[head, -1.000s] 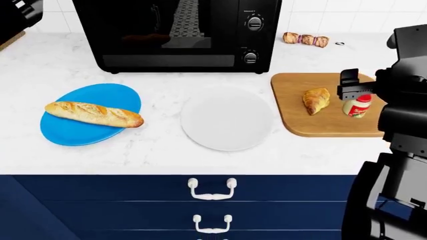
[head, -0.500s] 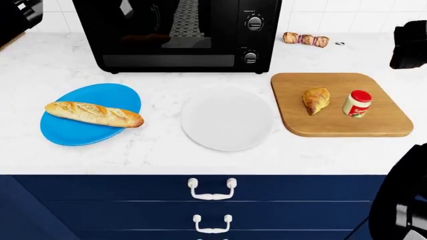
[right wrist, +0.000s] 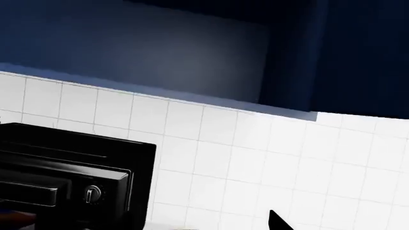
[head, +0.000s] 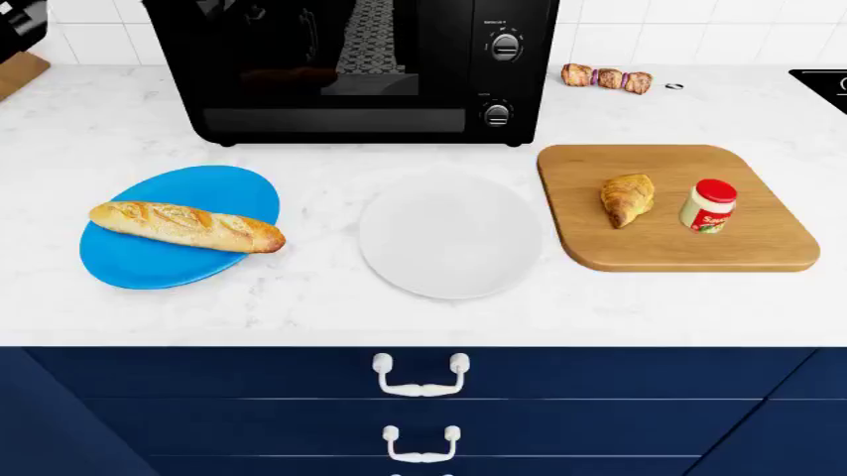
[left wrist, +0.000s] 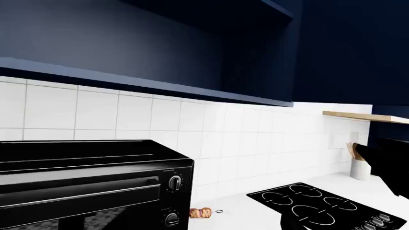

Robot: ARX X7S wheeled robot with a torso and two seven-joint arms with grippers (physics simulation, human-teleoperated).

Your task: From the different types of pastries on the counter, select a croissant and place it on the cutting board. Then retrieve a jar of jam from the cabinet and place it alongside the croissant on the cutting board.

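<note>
- We see the tips of our jaws at the bottom edge of both wrist views. The left jaws are wide apart and with nothing between them, but we cannot tell if the right jaws are wide, narrow or holding something; neither gripper appears in the head view.
- In the right part of the head view, the cutting board [head: 679, 210] lies flat on the counter [head: 317, 159].
- The croissant [head: 628, 198] lies on the left half of the board, with one tapered end pointing to the lower edge of the frame.
- The jar of jam [head: 709, 206] is just beside the croissant, on its right, on the same board; they do not touch. We see its red lid and a red-printed label.
- In the centre of the frame there is a round white plate [head: 451, 234], near the left edge of the board.
- At the left, the baguette [head: 186, 226] lies across a blue plate [head: 179, 258], and its right end goes a little over the rim.
- A black oven [head: 351, 69] stands at the upper centre, behind both plates.
- A skewer [head: 606, 77] lies at the upper right, behind the board and well apart from it.
- In the left wrist view we see the oven, white wall tiles [left wrist: 211, 129], dark blue cabinets [left wrist: 191, 43] in the upper part and a black cooktop [left wrist: 326, 208] at the lower right.
</note>
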